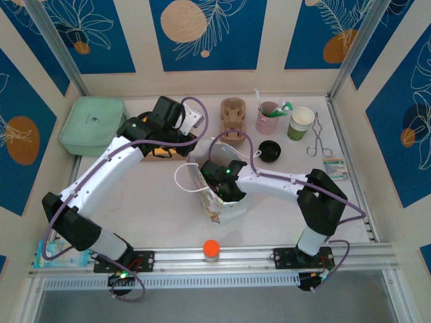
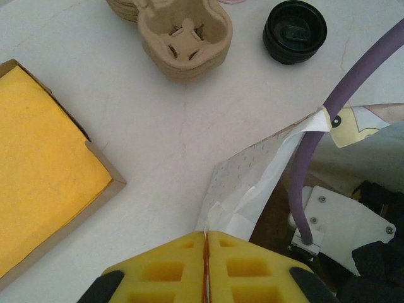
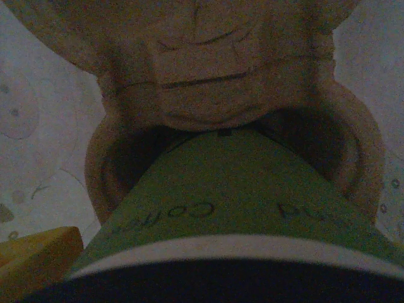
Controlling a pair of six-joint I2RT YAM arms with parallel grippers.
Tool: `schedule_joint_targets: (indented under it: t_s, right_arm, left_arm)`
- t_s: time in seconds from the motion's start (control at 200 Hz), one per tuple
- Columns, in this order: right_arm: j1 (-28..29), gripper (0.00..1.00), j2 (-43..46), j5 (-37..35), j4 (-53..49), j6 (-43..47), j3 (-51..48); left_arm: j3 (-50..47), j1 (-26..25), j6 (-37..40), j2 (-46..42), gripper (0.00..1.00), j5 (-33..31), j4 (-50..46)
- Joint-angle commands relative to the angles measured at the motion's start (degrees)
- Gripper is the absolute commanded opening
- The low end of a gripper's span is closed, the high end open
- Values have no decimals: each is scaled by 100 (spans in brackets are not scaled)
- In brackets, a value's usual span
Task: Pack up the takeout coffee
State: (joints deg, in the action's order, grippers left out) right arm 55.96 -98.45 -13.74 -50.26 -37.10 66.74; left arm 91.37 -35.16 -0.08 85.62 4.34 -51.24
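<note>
"Right wrist view: where does the takeout coffee point(image 3: 233, 183) lie from the right fingers point(image 3: 38, 252)?"

"Straight ahead of them, inside the paper bag point(image 1: 217, 207). Its long axis runs away from the camera. The narrow foot appears seated in a ring of the pulp carrier point(image 3: 208, 69), and the dark lid is nearest. Those fingers stand spread wide astride the cup. Whether they press on it, I can't tell."

"And the left fingers point(image 2: 164, 271)?"

"Pressed together on the white handle strip at the bag's rim, which seems to hold the mouth open. The right arm is much the nearer one."

"Surfaces?"

"The cup is smooth olive paper, tapered, with dark lettering and a pale band under the lid. The carrier is rough tan moulded pulp. The bag is thin, creased and printed. I'd judge a withdrawal should follow the cup's axis, or the bag's rim could snag."
</note>
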Motion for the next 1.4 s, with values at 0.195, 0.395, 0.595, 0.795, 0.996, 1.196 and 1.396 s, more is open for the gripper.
schedule_joint_targets:
  t_s: [0.195,0.395,0.595,0.795,0.996,1.196,1.396]
  right_arm:
    - [-75,99,-1172,106,1282,277,-736]
    - [-131,99,-1480,161,1343,353,-673]
    - [-112,99,-1305,170,1151,395,-587]
    - [-73,99,-931,214,781,380,-453]
    - [-56,99,-491,285,360,335,-214]
    - [-51,99,-223,224,-186,340,149]
    - [-52,99,-59,161,-582,348,448]
  left_arm:
    - [74,0,8,-99,10,-82,35]
    - [82,0,23,-90,10,-109,23]
    - [82,0,30,-82,10,-115,18]
    - [120,-8,8,-132,10,-110,-15]
    - [166,-24,-27,-271,12,-110,-50]
    - [211,-46,-36,-369,18,-192,-77]
    - [249,-70,-54,-459,32,-210,-79]
